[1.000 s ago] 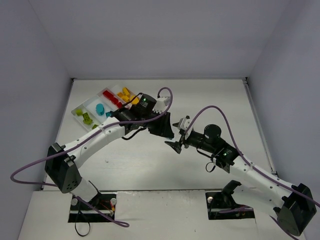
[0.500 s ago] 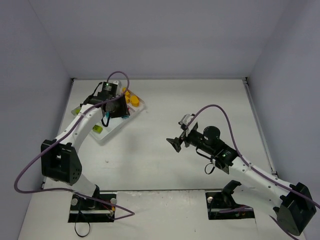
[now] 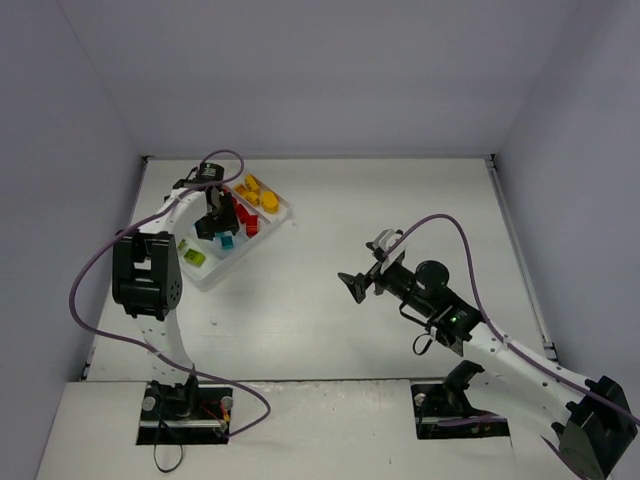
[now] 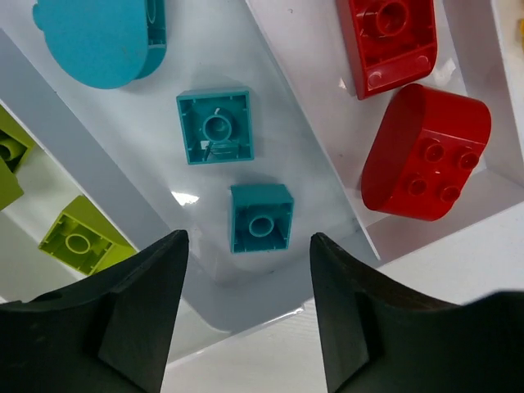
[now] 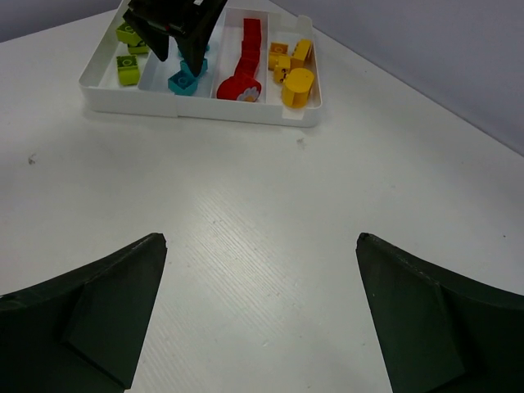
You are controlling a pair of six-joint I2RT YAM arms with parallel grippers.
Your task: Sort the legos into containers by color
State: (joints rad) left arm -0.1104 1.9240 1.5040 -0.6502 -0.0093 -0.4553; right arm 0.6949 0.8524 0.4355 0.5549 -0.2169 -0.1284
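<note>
The white tray [image 3: 214, 276] lies at the far left of the table. Its compartments hold yellow bricks [image 3: 256, 191], red bricks [image 3: 246, 221], teal bricks [image 3: 227, 241] and lime green bricks [image 3: 192, 257]. My left gripper [image 3: 214, 222] hovers over the tray, open and empty. In the left wrist view my left gripper [image 4: 246, 244] is just above a small teal brick [image 4: 261, 218], which lies with another teal brick [image 4: 215, 125] in one compartment, red bricks [image 4: 426, 155] to the right and green bricks [image 4: 82, 243] to the left. My right gripper [image 3: 361, 285] is open and empty over mid-table.
In the right wrist view my right gripper [image 5: 260, 237] is over bare white table, with the tray [image 5: 205, 110] far ahead and the left gripper [image 5: 176, 24] above it. Grey walls enclose the table on three sides. Purple cables trail from both arms.
My left arm has swung from mid-table, near the right gripper, back to the tray and now hangs open over the teal compartment. My right gripper has shifted slightly right.
</note>
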